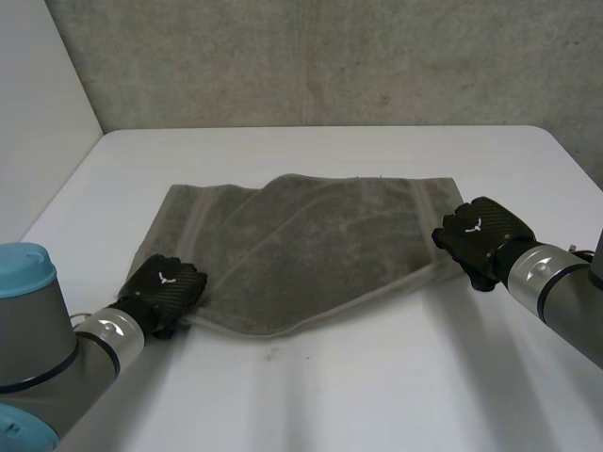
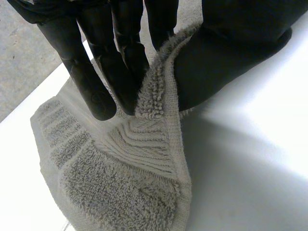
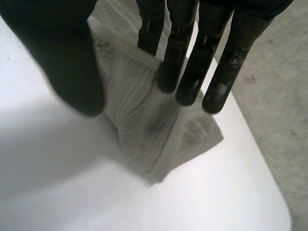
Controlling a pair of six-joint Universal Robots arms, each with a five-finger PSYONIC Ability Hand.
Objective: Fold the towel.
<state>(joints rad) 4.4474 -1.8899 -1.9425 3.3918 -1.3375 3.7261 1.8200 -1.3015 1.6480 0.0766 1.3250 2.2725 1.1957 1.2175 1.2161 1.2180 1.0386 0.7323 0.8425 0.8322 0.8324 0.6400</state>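
Note:
A grey-brown towel (image 1: pixel 320 245) lies on the white table (image 1: pixel 377 377), with slanting creases across its left part and middle. My left hand (image 1: pixel 165 282) is at the towel's near left corner. In the left wrist view its fingers (image 2: pixel 91 82) and thumb pinch the raised towel (image 2: pixel 120 183) edge between them. My right hand (image 1: pixel 482 231) is raised at the towel's right end, near its front corner. In the right wrist view its fingers (image 3: pixel 187 57) are straight over the towel (image 3: pixel 139 120) corner, which is raised off the table, and the thumb stands apart from them.
A grey concrete wall (image 1: pixel 330 56) runs behind the table, and a white panel (image 1: pixel 38 113) stands at the left. The table's right edge (image 1: pixel 575 155) is close to my right arm. Bare tabletop lies in front of the towel.

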